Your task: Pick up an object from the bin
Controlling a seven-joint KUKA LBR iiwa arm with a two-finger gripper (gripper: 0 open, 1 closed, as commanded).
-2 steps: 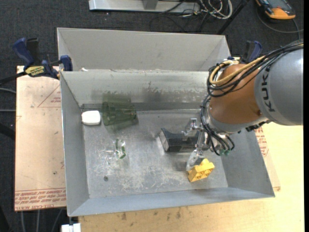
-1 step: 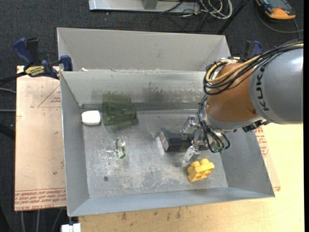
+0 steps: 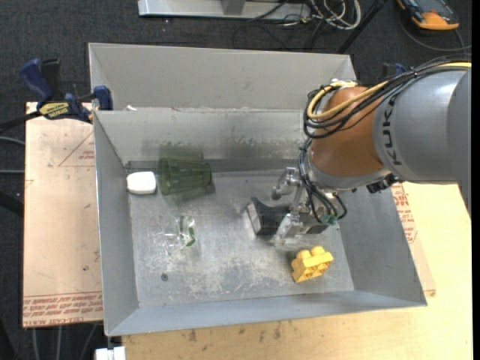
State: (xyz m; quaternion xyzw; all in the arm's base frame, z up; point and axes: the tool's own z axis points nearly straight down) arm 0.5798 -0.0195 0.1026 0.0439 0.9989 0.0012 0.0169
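Observation:
My gripper [image 3: 287,205] hangs low over the right middle of the bin floor, under the orange wrist cover, and is open, its two metal fingers standing apart. A small black block with a pale end [image 3: 262,218] lies at the fingers' left side, close against the lower finger [image 3: 291,229]; it is not clamped between them. A yellow toy brick [image 3: 311,264] rests on the floor just below and to the right of the gripper.
A dark green ribbed cup [image 3: 184,177] lies on its side at the back left, with a white oval piece [image 3: 141,182] beside it. A small clear scrap with green [image 3: 184,232] sits left of centre. The arm covers the bin's right side.

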